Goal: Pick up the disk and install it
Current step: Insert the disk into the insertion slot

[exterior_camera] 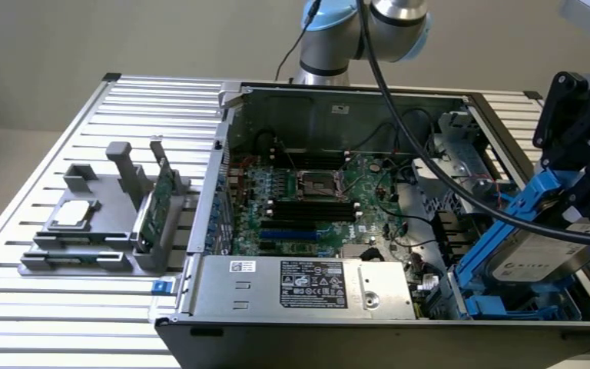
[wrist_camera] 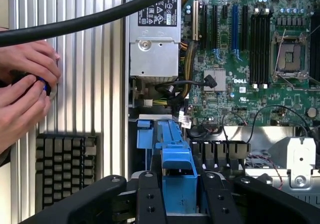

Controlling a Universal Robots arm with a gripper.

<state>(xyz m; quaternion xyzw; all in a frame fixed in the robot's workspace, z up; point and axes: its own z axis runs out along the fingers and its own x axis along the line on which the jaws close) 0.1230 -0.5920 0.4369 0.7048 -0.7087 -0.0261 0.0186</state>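
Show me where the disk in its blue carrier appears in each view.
Exterior view: disk at the exterior view's right, tilted over the drive bay.
Wrist view: its blue carrier, gripped between the black jaws.
Shared landmark: the labelled power supply.

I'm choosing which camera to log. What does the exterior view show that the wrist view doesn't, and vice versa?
Exterior view adds: the grey fixture holding a silver chip and a green circuit card, plus the disk with its label, tilted over the case. Wrist view adds: a person's hands and a keyboard. Shared: motherboard, power supply, the blue carrier between the fingers.
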